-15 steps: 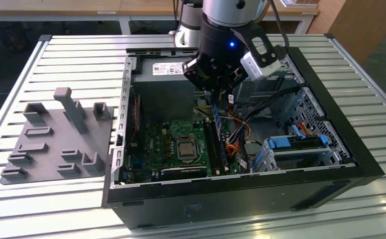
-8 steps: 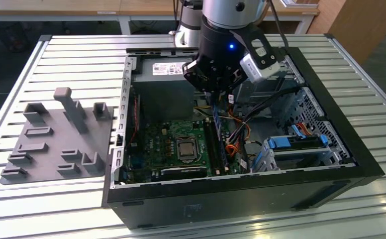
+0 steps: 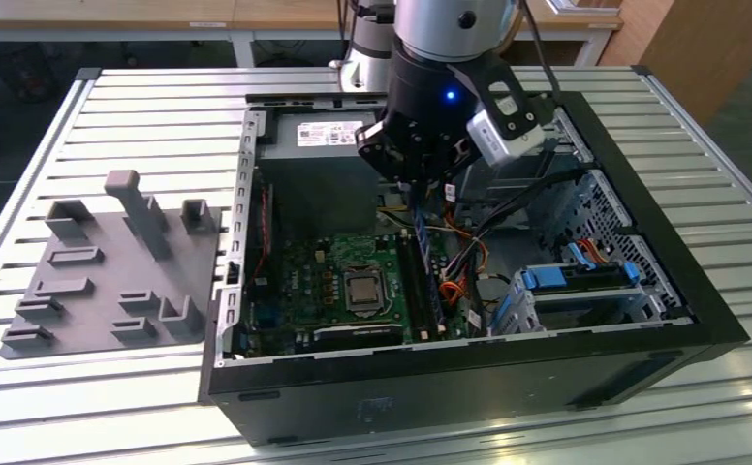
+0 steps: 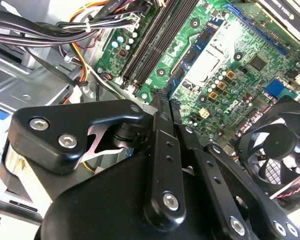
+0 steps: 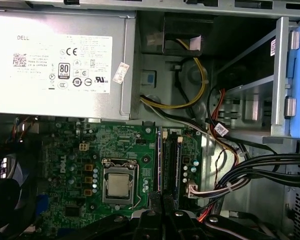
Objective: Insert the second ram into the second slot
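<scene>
The open computer case (image 3: pixel 480 354) lies on a slatted table. My gripper (image 3: pixel 415 194) hangs inside it, above the far end of the memory slots (image 3: pixel 430 286). A thin dark-blue stick, the second ram (image 3: pixel 418 231), reaches down from between the fingers toward the slots. In the first wrist view the ram (image 5: pixel 159 160) appears edge-on, lined up along the black slots (image 5: pixel 172 160), with the gripper (image 5: pixel 162 207) shut on it. In the second wrist view the gripper (image 4: pixel 163 100) has its fingers close together over the near end of the slots (image 4: pixel 157 45).
The silver power supply (image 3: pixel 330 136) sits just behind the gripper. The processor socket (image 3: pixel 363 289) lies beside the slots. Bundled cables (image 5: pixel 250 170) and blue drive-bay latches (image 3: pixel 570 276) crowd the other side. A case fan (image 4: pixel 277 145) is nearby. A grey fixture plate (image 3: pixel 105 262) lies at the exterior view's left.
</scene>
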`<state>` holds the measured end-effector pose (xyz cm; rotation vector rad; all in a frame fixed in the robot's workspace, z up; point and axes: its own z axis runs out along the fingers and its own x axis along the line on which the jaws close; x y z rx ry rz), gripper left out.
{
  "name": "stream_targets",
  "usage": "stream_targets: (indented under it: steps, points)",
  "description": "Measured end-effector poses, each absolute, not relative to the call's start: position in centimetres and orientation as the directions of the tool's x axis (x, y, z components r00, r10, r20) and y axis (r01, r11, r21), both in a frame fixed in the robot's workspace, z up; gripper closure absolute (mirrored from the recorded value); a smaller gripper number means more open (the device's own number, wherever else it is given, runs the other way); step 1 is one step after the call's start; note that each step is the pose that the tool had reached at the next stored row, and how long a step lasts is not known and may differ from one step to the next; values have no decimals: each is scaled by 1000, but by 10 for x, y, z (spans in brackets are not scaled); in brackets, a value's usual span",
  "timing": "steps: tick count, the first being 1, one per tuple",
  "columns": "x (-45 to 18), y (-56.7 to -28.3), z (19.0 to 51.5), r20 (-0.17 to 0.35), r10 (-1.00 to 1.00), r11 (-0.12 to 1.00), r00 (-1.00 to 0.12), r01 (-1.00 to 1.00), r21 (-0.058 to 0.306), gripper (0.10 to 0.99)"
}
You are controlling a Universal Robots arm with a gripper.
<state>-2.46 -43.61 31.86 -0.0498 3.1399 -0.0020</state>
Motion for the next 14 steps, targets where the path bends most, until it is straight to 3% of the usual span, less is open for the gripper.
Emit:
stream_targets:
  steps: [14]
  points:
    - [-25,-437,309,0,-32,999,-999,-32,-1,957]
